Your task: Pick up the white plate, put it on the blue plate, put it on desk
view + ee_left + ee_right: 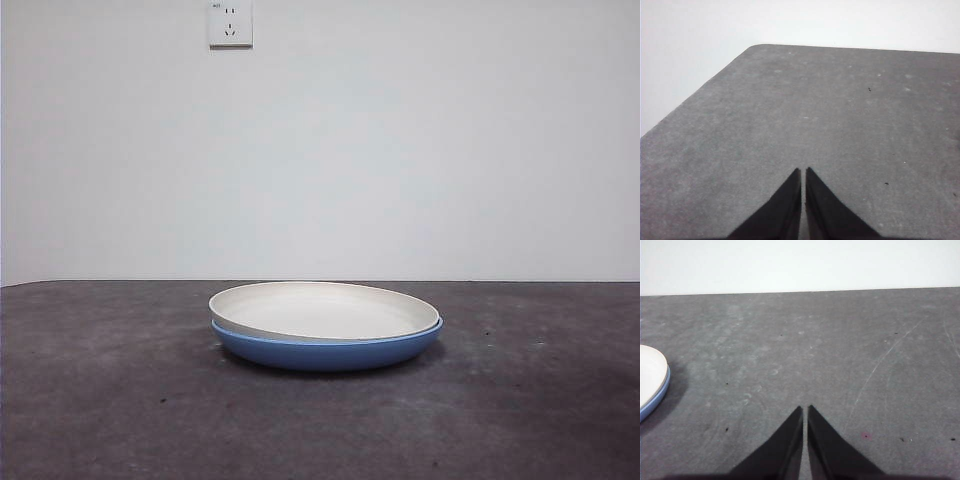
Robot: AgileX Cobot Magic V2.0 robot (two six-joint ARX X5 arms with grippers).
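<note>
The white plate [325,310] rests nested inside the blue plate [330,352] in the middle of the dark grey desk [100,400] in the front view. A sliver of the white plate [650,372] and the blue plate's rim [655,399] also shows at the edge of the right wrist view. My right gripper [804,410] is shut over bare desk, well apart from the plates. My left gripper [803,171] is shut too, above bare desk [840,110], with no plate in its view. Neither gripper appears in the front view.
A white wall with a power socket [230,24] stands behind the desk. The desk's rounded far corner [757,47] shows in the left wrist view.
</note>
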